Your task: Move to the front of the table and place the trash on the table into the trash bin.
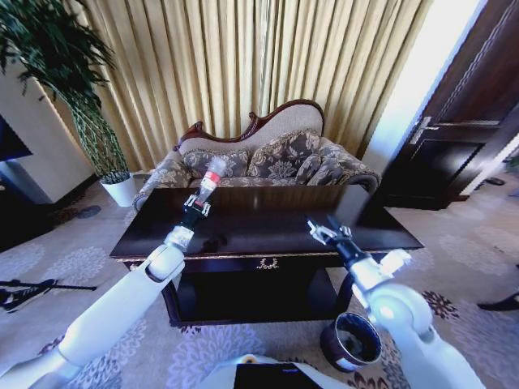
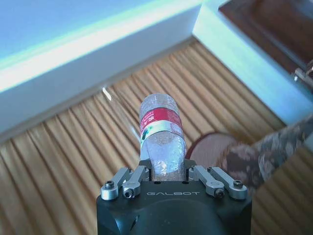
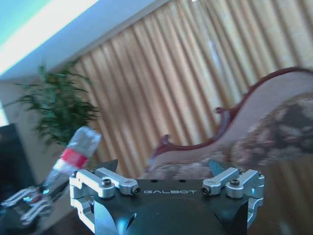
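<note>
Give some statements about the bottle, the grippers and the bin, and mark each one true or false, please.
1. The left gripper holds the bottle above the table. True.
2. The bottle lies flat on the tabletop. False: it is raised off the table in the left gripper, tilted.
3. The right gripper is shut on a crumpled paper. False: it is open and holds nothing.
4. The bin stands on the carpet at the table's front, under the right arm. True.
5. The bottle has a red label. True.
</note>
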Tool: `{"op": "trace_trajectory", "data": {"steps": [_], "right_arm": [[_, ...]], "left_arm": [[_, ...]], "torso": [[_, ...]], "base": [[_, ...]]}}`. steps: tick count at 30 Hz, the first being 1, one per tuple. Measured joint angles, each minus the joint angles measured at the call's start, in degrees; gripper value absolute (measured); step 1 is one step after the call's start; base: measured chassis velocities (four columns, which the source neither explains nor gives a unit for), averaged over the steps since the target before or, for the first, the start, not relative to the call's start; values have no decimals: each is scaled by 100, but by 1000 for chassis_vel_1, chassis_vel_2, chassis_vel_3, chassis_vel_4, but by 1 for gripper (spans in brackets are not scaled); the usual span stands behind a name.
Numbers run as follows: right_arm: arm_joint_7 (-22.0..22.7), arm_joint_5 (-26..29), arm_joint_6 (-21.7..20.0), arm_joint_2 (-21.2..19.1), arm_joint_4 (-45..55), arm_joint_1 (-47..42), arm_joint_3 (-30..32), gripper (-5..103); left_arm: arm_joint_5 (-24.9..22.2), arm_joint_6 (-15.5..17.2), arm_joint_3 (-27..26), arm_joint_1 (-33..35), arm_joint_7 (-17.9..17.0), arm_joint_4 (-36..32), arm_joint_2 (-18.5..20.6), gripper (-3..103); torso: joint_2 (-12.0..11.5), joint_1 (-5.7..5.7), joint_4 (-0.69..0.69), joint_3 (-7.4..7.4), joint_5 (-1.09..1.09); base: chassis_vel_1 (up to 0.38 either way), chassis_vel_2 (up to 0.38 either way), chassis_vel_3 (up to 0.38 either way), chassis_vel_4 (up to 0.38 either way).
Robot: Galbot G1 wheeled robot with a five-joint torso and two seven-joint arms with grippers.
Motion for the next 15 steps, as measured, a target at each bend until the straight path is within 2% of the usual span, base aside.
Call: {"op": "trace_trajectory", "data": {"steps": [4, 6, 7, 11, 15], "right_arm": [[-131, 145, -34, -99, -374, 638, -541, 100], [-144, 338, -72, -56, -644, 1215, -1024, 100], [-144, 338, -72, -56, -644, 1215, -1024, 100], [-133, 578, -94, 46, -864, 1986, -1487, 100], [-55, 773, -132, 58, -928, 2369, -1646, 100]], "left_arm": [[-26, -51, 360, -391, -59, -71, 120, 30], [-112, -51, 780, -840, -103, -75, 226, 30], [-112, -51, 780, -840, -103, -75, 226, 30], [-440, 63, 1382, -1420, -164, -131, 277, 30], [-614, 187, 1796, -1761, -189, -229, 266, 30]], "torso": [[-1, 1, 0, 0, 1], [-1, 1, 0, 1, 3], [-1, 1, 0, 1, 3], [-1, 1, 1, 1, 0], [-1, 1, 1, 1, 1]], "base": [[0, 0, 0, 0], [0, 0, 0, 0], [0, 0, 0, 0], [0, 0, 0, 0], [0, 0, 0, 0]]}}
